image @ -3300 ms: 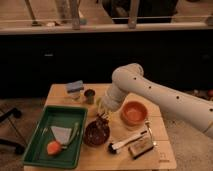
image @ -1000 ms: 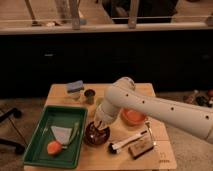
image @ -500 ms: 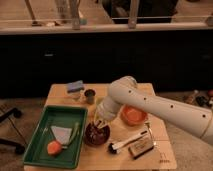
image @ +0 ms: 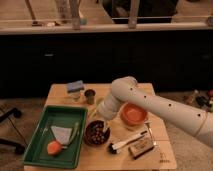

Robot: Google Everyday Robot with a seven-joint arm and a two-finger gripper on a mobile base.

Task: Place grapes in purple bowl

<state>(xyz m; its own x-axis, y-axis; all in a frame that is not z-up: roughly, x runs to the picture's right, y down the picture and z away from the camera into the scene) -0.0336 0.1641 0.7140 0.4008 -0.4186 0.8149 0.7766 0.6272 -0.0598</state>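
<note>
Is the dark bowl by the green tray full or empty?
Not empty: dark bowl holds small dark round things, likely grapes. The gripper hangs just above its right rim.

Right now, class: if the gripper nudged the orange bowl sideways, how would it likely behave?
The orange bowl looks wide and shallow, sitting flat on the wooden table, so it would probably slide rather than tip. It seems empty, so likely light. The gripper hangs over the purple bowl beside it, and a push that way might knock the two together.
</note>
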